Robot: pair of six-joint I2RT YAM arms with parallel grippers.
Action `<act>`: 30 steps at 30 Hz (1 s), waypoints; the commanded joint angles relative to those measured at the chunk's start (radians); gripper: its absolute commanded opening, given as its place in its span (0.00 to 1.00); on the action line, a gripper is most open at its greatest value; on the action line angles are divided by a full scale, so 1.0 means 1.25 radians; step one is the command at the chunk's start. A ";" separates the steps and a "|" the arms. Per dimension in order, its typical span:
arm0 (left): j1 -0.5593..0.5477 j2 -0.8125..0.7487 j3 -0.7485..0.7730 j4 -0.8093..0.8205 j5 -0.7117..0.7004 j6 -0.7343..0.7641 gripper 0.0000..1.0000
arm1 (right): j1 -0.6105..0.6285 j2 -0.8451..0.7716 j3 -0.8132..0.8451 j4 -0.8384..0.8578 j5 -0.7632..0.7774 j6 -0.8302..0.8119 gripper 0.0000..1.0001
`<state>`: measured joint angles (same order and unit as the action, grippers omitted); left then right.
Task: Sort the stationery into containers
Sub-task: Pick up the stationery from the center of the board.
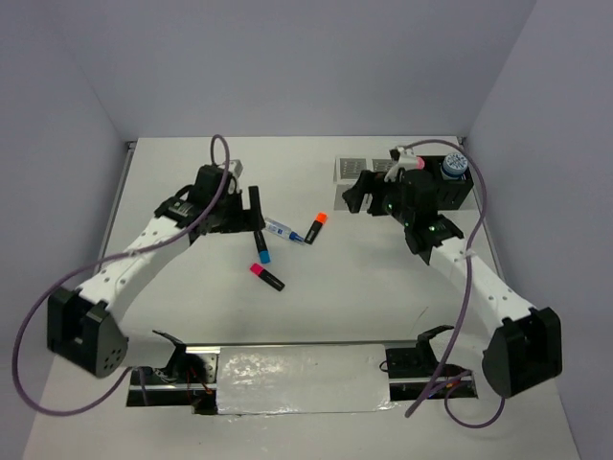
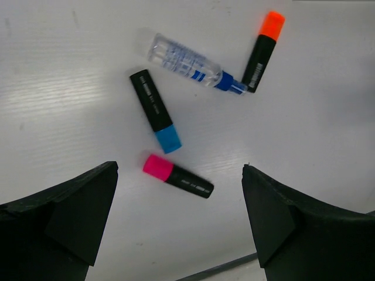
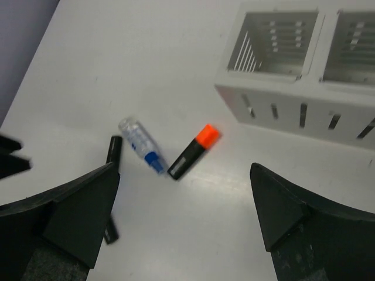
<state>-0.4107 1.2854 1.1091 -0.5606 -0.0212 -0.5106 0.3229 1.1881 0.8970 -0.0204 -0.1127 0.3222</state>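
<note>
The left tool (image 1: 247,213) is seen spread wide over the bench (image 1: 316,307), with nothing between its jaws. Below it, 4 pieces of stationery lie loose in the middle of the bench. A pink-capped highlighter (image 2: 177,176) is nearest the tool, and a blue-capped highlighter (image 2: 156,111) lies just beyond it. A pen (image 2: 190,61) with a clear barrel and a blue tip lies further out, its tip just beside the black end of an orange-capped highlighter (image 2: 263,51).

Blue print is carried along the pen barrel and pale lettering along each highlighter body, but none of it can be read.

The right tool (image 1: 357,196) is likewise released and empty, and is held near 2 white containers (image 3: 281,102) that stand side by side with slotted walls. Their visible insides are bare. At the far right a black container (image 1: 460,196) is partly hidden by the arm, and a blue roll (image 1: 452,165) shows at its top.
</note>
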 commanded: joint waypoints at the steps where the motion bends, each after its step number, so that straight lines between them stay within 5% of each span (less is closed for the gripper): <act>1: -0.003 0.116 0.105 0.015 0.080 -0.083 0.99 | 0.001 -0.128 -0.062 -0.019 -0.101 0.056 1.00; 6: -0.053 0.216 0.172 0.002 -0.116 -0.292 0.99 | 0.007 -0.272 -0.100 -0.096 -0.085 0.083 1.00; 16: -0.126 0.410 0.310 -0.142 -0.252 -0.698 0.98 | 0.009 -0.424 -0.127 -0.208 -0.035 0.134 1.00; 25: -0.132 0.590 0.525 -0.291 -0.287 -0.638 0.95 | 0.009 -0.465 -0.127 -0.251 -0.055 0.112 1.00; 30: -0.130 0.612 0.465 -0.250 -0.253 -0.674 0.93 | 0.009 -0.463 -0.133 -0.245 -0.067 0.117 1.00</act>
<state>-0.5728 2.0331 1.7199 -0.8448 -0.3363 -1.3193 0.3279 0.6174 0.7326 -0.3313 -0.1761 0.4747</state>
